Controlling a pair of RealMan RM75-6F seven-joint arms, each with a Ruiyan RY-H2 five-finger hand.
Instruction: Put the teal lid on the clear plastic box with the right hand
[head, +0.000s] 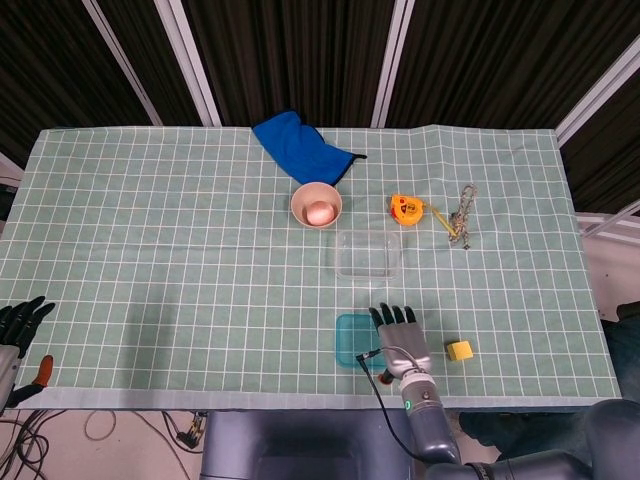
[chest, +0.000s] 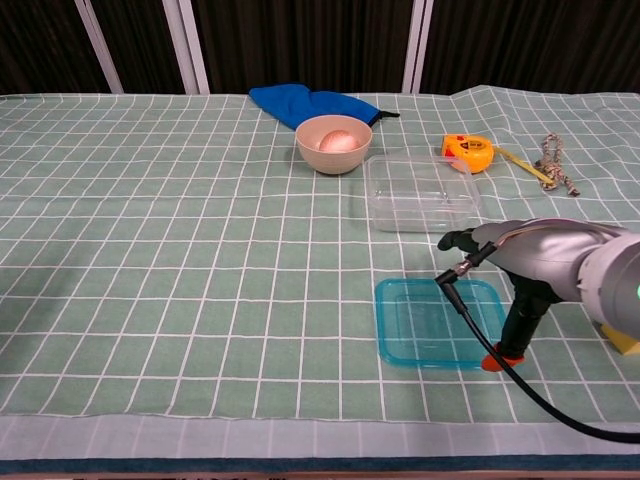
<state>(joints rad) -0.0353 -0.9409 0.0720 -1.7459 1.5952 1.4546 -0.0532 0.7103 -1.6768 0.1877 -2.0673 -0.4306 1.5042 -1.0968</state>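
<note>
The right hand (head: 397, 338) hovers over the right part of the teal lid (head: 353, 340), fingers spread and stretched toward the far edge, holding nothing; in the chest view its thumb tip comes down at the lid's near-right corner, though I cannot tell whether it touches. The left hand (head: 18, 325) sits off the tabletop's near-left corner, fingers apart and empty.

The tabletop carries a green checked cloth (head: 180, 260) that covers it edge to edge. At the middle of the far edge lies a crumpled blue cloth (head: 297, 146). The teal lid lies flat near the near edge, a little right of centre, open side up. Just beyond it, apart from it, stands the clear plastic box (head: 368, 254) — uncovered, with nothing visible inside.

Toward the far side from the box, a little left of it, is a beige bowl (head: 316, 205) with a pinkish round thing (head: 319, 212) in it; the bowl sits just on the near side of the blue cloth. To the right of the bowl is an orange tape measure (head: 404, 209), its yellow tape drawn out toward a short piece of braided cord (head: 463, 214) further right. A small yellow block (head: 459, 350) rests near the near edge, to the right of the right hand.
</note>
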